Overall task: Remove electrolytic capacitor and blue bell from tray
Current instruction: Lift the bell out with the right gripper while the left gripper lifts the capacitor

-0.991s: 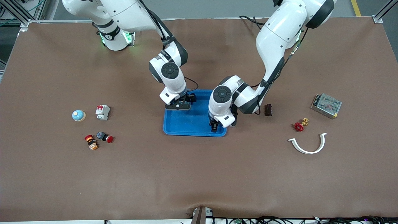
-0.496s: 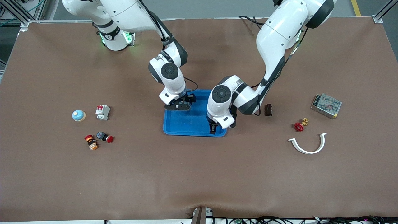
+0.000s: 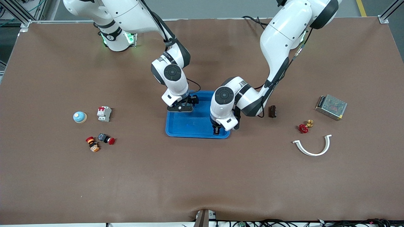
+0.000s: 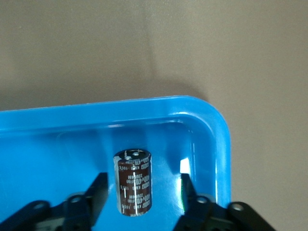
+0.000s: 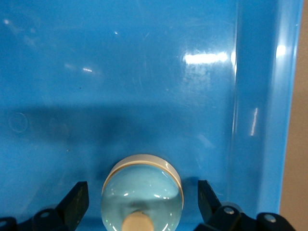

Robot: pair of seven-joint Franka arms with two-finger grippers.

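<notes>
A dark brown capacitor (image 4: pixel 133 182) rests in the blue tray (image 3: pixel 195 126), in the corner toward the left arm's end. My left gripper (image 4: pixel 143 178) straddles it, open, with a gap showing on each side. In the front view the left gripper (image 3: pixel 216 130) hides it. A light blue bell (image 5: pixel 142 192) with a cream button sits on the tray floor (image 5: pixel 144 72). My right gripper (image 5: pixel 142 185) is open around it, its fingers clear of the dome. From the front the right gripper (image 3: pixel 180 108) is low over the tray's side toward the bases.
A second blue bell (image 3: pixel 80 117), a white breaker (image 3: pixel 104 113) and two push buttons (image 3: pixel 106 138) lie toward the right arm's end. Toward the left arm's end are another brown capacitor (image 3: pixel 272 111), a red valve (image 3: pixel 304 127), a white curved clip (image 3: pixel 313 147) and a mesh box (image 3: pixel 331 107).
My left hand has shifted slightly toward the right arm's end over the tray corner. The right arm has hardly moved.
</notes>
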